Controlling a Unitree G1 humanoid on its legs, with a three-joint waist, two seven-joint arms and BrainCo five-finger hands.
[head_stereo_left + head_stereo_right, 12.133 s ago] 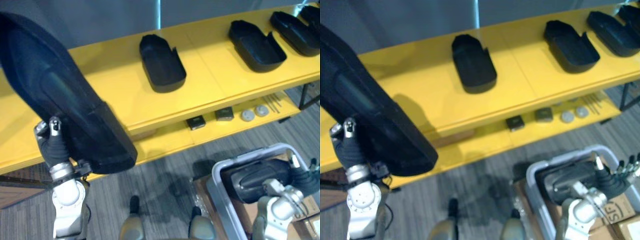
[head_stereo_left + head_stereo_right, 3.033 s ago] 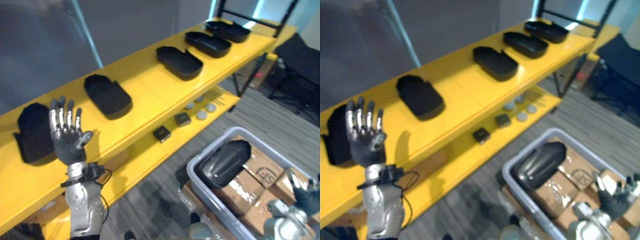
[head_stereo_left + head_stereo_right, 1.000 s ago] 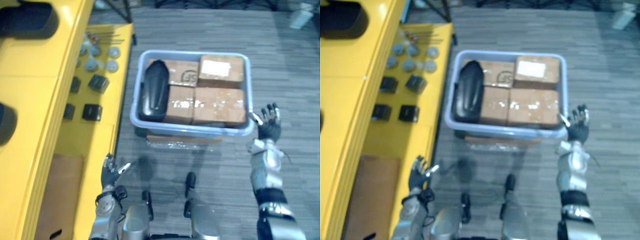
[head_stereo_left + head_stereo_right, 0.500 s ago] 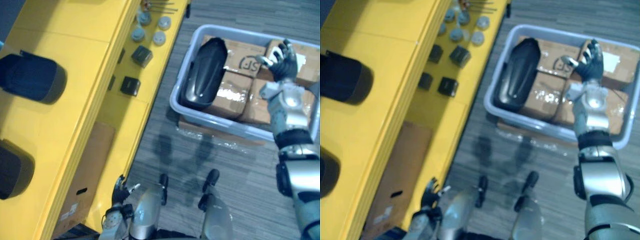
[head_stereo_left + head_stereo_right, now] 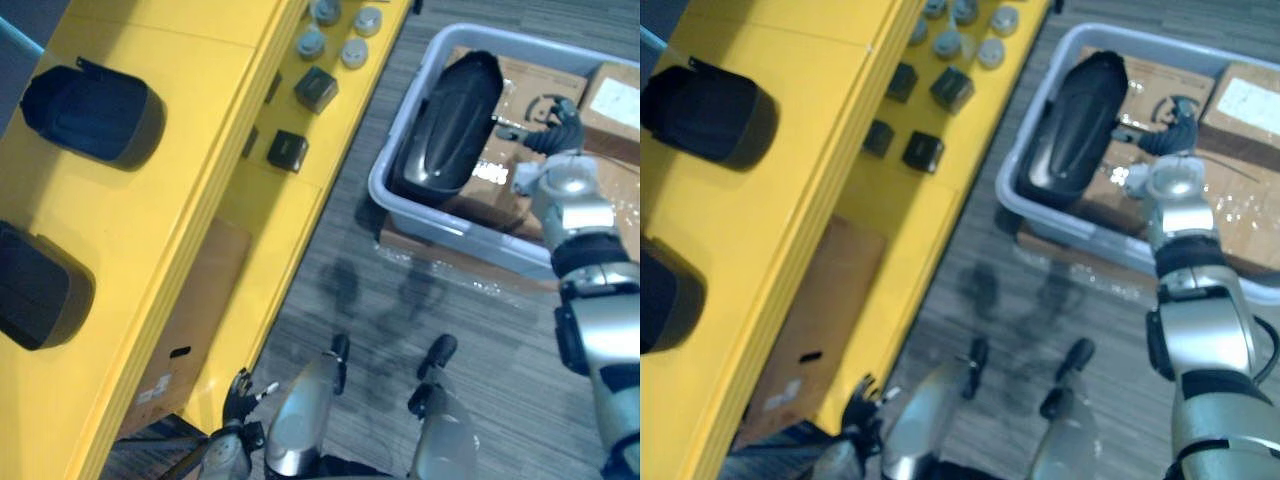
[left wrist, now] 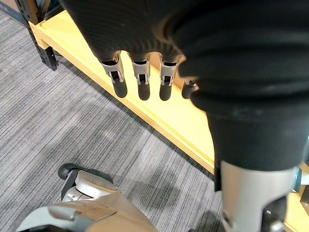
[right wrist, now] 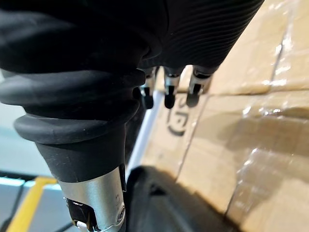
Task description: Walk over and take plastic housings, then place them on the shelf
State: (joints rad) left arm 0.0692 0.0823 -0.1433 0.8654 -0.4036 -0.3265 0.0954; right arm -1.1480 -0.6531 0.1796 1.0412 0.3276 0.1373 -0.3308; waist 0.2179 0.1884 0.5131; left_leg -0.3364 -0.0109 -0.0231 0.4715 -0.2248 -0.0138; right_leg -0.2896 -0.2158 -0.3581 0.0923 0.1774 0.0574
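The black plastic housing (image 5: 445, 125) lies in the grey bin (image 5: 450, 232) on the floor, along the bin wall nearest the yellow shelf (image 5: 170, 220), resting partly on cardboard boxes (image 5: 612, 95). The right hand (image 5: 553, 130) hovers over those boxes just beside the housing. Its fingers are loose and spread and it grips nothing; I cannot tell whether the thumb touches the housing's edge. The left hand (image 5: 243, 388) hangs low near the front edge of the shelf's lower level, fingers relaxed and empty. Two other housings (image 5: 90, 110) (image 5: 40, 285) sit well apart on the shelf's top level. Small black blocks (image 5: 287, 150) and grey discs (image 5: 350, 50) lie on the lower level.
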